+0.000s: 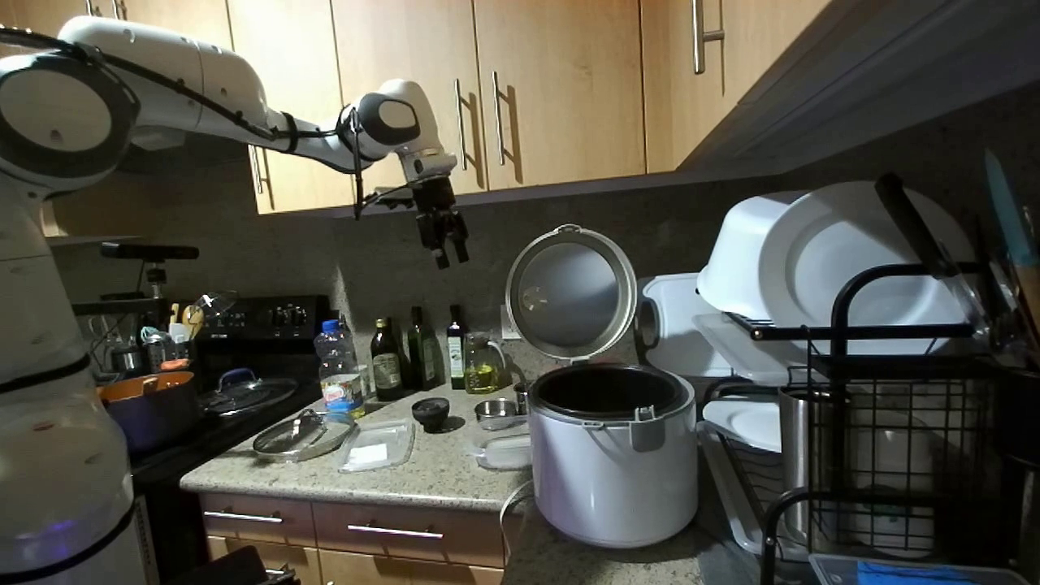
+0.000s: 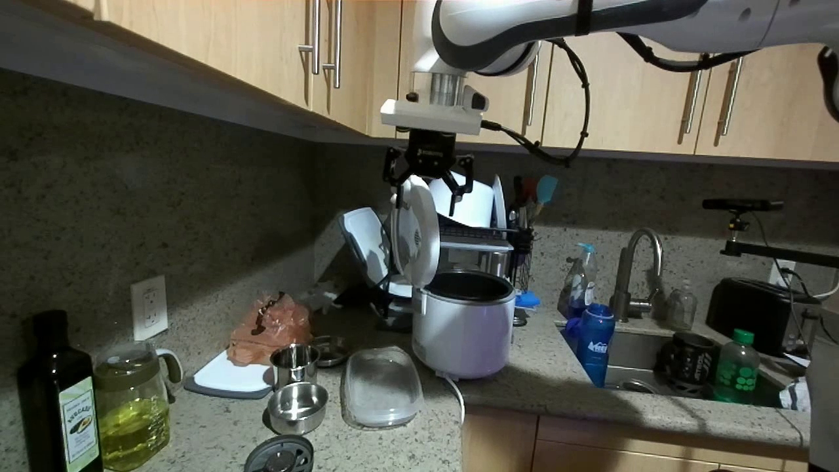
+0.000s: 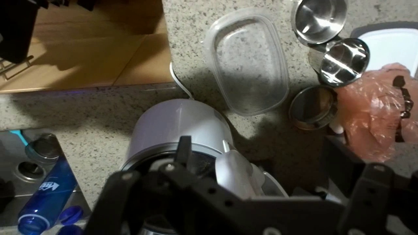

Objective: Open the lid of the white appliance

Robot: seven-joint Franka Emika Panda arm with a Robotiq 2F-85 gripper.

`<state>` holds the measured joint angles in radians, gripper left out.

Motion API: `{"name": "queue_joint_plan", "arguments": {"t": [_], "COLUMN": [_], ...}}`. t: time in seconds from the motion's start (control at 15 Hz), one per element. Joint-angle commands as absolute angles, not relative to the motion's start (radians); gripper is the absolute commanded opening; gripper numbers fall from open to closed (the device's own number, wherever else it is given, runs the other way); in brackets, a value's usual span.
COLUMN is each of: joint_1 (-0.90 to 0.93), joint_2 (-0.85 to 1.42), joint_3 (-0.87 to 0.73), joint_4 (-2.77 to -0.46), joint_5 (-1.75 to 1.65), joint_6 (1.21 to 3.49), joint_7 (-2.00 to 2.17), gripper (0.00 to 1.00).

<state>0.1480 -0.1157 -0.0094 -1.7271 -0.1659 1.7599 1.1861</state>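
The white appliance (image 1: 613, 471) is a round cooker on the counter with a dark inside; it also shows in an exterior view (image 2: 462, 334) and in the wrist view (image 3: 179, 125). Its lid (image 1: 569, 292) stands up, open, at the rear hinge; it also shows in an exterior view (image 2: 423, 242) and edge-on in the wrist view (image 3: 233, 176). My gripper (image 1: 452, 258) points down, fingers spread and empty, above the counter and apart from the lid. It also shows in an exterior view (image 2: 425, 196), overlapping the lid's top, and in the wrist view (image 3: 261, 155).
A black dish rack (image 1: 894, 325) with white bowls stands beside the appliance. Cabinets (image 1: 561, 89) hang above. A clear plastic container (image 2: 383, 387), steel cups (image 2: 298, 406), an orange bag (image 2: 275, 328) and oil bottles (image 1: 386, 361) stand on the counter. A sink (image 2: 629, 373) holds bottles.
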Motion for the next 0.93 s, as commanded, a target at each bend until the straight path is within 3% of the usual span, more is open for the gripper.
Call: {"name": "queue_joint_plan", "arguments": {"t": [0.0,0.87], "joint_1": [0.096,0.032], "joint_2": [-0.191,-0.225], "joint_3": [0.020,0.034], "joint_4": [-1.818,-1.859], "joint_5": [-0.147,-0.148], "joint_6": [1.715,1.695], "joint_7": [1.063,0.879], "gripper": [1.00,1.00]}}
